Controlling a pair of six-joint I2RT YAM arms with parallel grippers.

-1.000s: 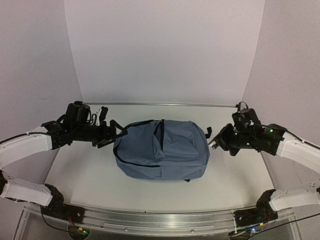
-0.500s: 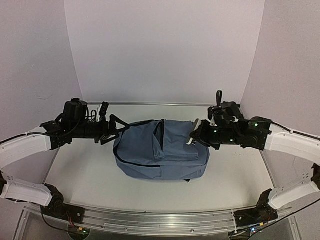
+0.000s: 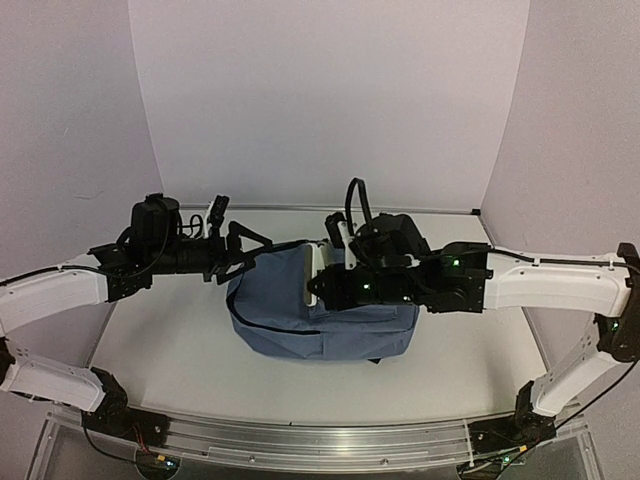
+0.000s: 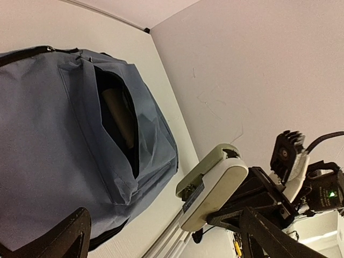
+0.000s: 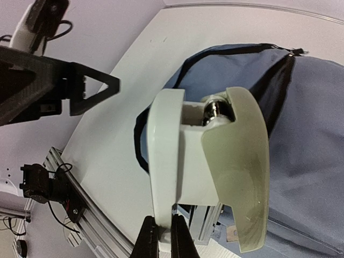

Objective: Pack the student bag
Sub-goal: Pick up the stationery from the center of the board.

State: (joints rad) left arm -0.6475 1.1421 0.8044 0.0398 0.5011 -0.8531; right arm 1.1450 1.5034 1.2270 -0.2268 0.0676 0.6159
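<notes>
**Overhead view:** the left claw point(image 3: 243, 257) is hovering, spread wide, at the upper left edge of the student bag point(image 3: 285, 325). The bag is lying flat mid-counter point(image 3: 160, 350), its soft slate-blue fabric trimmed with black zips. **Left wrist view only:** the main opening is gaping, showing a brown cylinder point(image 4: 115, 107) inside. **Right wrist view:** the right claw point(image 5: 161, 241) is pinching a smooth white-and-pale-green plastic hole punch above the bag. The hole punch's small dark label is unreadable.
</notes>
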